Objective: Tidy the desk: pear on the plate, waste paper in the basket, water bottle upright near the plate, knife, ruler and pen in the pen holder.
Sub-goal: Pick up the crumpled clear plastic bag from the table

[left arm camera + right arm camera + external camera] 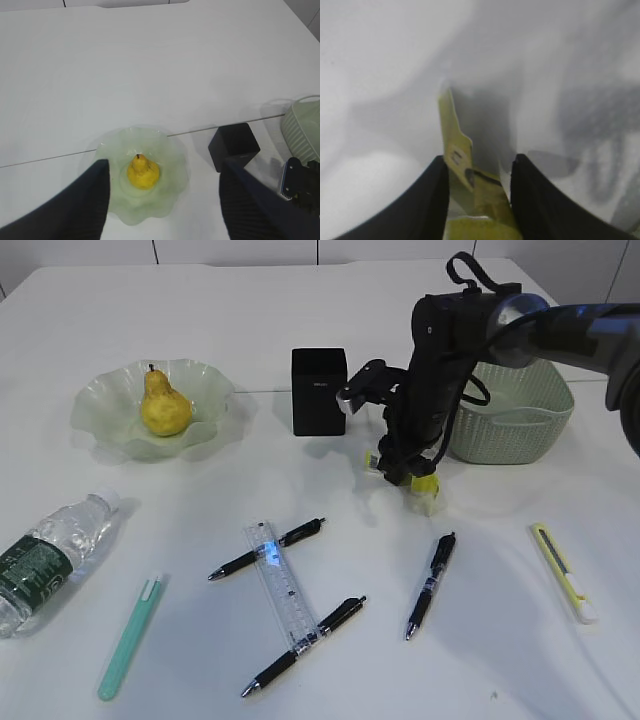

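Lying leftmost, one water bottle point(45, 552) stays toppled; one pear point(163, 403) sits in the plate point(100, 400). Three pens point(266, 549), one ruler point(279, 585). Right gripper point(404, 473) closes around yellow waste paper point(470, 185); left gripper point(165, 200) gapes wide, empty.

The smooth matt white desk point(300, 320) carries a translucent, glossy pale green ruffled plastic plate point(205, 390), a sage-green woven-look perforated plastic basket point(520, 425), a matt black box-shaped pen holder point(318, 390), a clear crinkled plastic water bottle point(55, 550) and a transparent flat plastic ruler point(280, 590).
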